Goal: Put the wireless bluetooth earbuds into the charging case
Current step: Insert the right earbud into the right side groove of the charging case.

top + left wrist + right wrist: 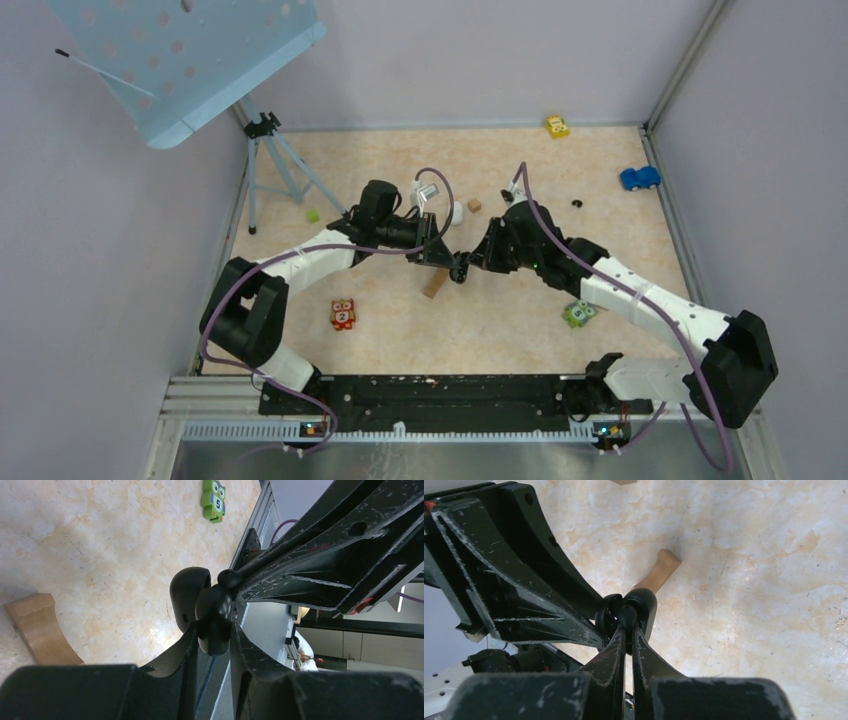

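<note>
- Currently the left hand (212,640) is clenched on the black case (189,592), which it holds up off the tabletop (100,555) between the two arms.
- The case shows as two rounded lobes. I take these for lid and body standing open, though the hinge itself is hidden.
- The right hand (627,632) has its fingers squeezed nearly together, and a tiny black earbud (626,613) appears to be pinched at the very tips.
- That earbud is touching the case at its open side. Whether it sits in a socket or only rests against the rim, I cannot tell.
- A curved tan block (40,630) lies on the tabletop just below the meeting hands and is clear of both.
- Handling, as I judge it: both pieces look like hard, glossy plastic, light and stiff, with no soft give, so they are likely to slip or pop out of a pinch.
- The earbud is small and round, so it could roll between the fingers. Gripping across its outer body leaves the end that enters the socket free.
- The case is best held by the sides of its lower half, as a grip on the lid could let the body swing or close.
- Gentle pressure should be enough. Pushing hard off-axis could twist the case in the left hand's grip or flick the earbud away.
</note>
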You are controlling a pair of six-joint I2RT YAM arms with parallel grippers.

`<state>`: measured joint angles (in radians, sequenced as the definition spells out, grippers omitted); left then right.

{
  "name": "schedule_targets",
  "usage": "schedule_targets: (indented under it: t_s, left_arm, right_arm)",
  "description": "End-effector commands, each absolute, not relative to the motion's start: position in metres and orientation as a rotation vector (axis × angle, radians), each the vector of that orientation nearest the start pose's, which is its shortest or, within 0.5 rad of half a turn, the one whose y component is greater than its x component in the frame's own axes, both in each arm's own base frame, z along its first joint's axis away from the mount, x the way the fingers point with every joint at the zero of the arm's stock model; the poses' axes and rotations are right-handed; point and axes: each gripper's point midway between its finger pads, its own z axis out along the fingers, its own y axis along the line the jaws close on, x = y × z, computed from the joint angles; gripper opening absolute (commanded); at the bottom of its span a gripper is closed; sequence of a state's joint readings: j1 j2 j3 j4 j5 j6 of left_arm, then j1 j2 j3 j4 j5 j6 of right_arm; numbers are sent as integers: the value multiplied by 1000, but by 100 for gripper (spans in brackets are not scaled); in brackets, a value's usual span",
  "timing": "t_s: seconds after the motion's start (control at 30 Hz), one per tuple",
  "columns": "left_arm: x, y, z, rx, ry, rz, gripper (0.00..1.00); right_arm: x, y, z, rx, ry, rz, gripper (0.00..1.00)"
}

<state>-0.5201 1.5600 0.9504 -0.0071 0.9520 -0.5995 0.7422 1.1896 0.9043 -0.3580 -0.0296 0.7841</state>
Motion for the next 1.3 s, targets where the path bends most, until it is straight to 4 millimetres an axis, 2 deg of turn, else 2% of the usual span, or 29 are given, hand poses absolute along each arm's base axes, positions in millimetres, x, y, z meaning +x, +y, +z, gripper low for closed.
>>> schedule_targets:
  t_s: [0.0, 0.5, 0.83, 1.03, 1.2, 1.27]
  left_arm:
    - [238, -319, 195, 583, 2202, -1637, 0]
    - [236, -319, 192, 595, 2206, -1652, 0]
    - [236, -318, 192, 600, 2208, -1634, 0]
    - [235, -318, 190, 603, 2213, -1637, 0]
    - [234, -317, 190, 605, 2214, -1635, 0]
    - [234, -317, 190, 607, 2212, -1634, 0]
  right_arm:
    - [244, 271, 191, 1, 2319, 831, 0]
    - [242, 284, 182, -47, 2350, 818, 0]
    - [245, 275, 170, 4, 2392, 705, 0]
    - [246, 287, 175, -5, 2367, 772, 0]
    - [251, 289, 180, 4, 2350, 774, 17]
    - [252, 290, 183, 1, 2341, 780, 21]
